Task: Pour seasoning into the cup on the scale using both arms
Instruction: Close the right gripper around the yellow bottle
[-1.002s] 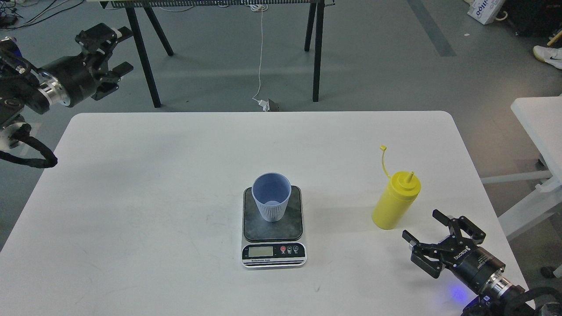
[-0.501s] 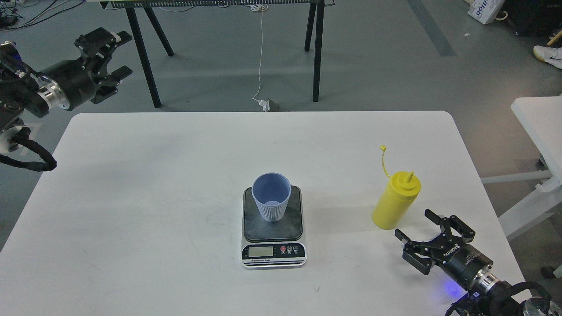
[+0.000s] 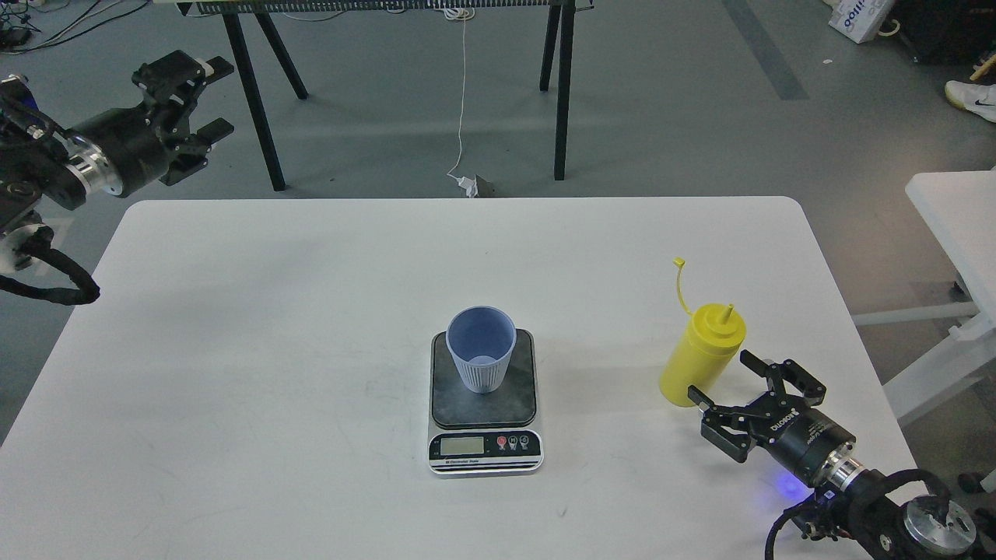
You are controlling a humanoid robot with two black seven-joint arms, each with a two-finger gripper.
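Both grippers were seen spread wide with nothing held between their fingers. The right gripper was reached in from the near right corner of the white bench, its arm laid low over the surface and angled toward the far left, a silver wrist ring and a blue glow being visible behind it. Its two fingers were spread just at the near right side of the yellow seasoning bottle, which was not yet between them; whether either finger touched the bottle could not be told. The bottle was stood upright near the right edge, its pointed nozzle up and its thin cap strap raised behind it.

The left gripper was held beyond the far left corner, off the bench and over the grey floor, its arm entering from the left and pointed to the right. It was kept well apart from every task object.

The light blue cup was stood upright on the dark platform of the scale, which was placed near the middle of the bench toward the near edge, its display turned to that edge.
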